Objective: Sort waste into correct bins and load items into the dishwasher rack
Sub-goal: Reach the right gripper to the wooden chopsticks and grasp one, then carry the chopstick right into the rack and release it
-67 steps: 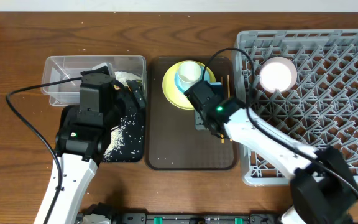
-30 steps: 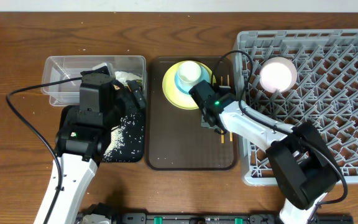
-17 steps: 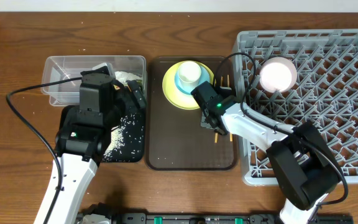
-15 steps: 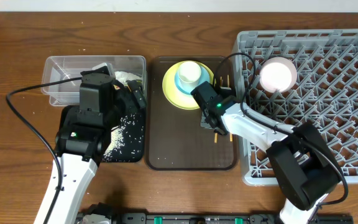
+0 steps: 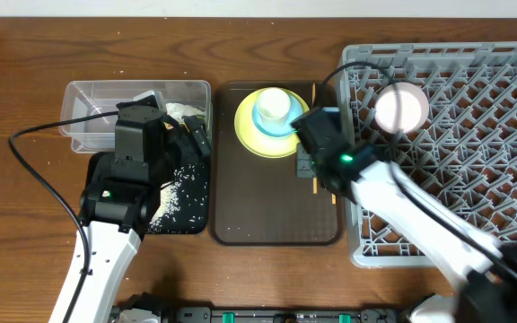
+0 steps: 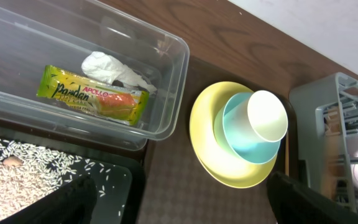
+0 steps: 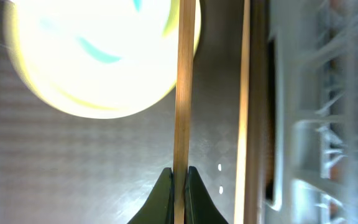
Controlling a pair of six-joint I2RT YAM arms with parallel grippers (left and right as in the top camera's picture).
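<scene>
Wooden chopstick [image 7: 184, 93] is pinched by the right gripper [image 7: 178, 177] over the brown tray [image 7: 104, 180], while the left gripper [image 6: 182, 183] is seen spread near the clear tub [image 6: 174, 93].

A robot lab staged as a dish-clearing station: two cabled arms, left [image 5: 115, 193] and right [image 5: 402, 206], work at a wood-grain bench [image 5: 25, 63] laid with a grey dishwasher rack [image 5: 474, 179], brown serving tray [image 5: 267, 211] and clear tub [image 5: 92, 103].
</scene>
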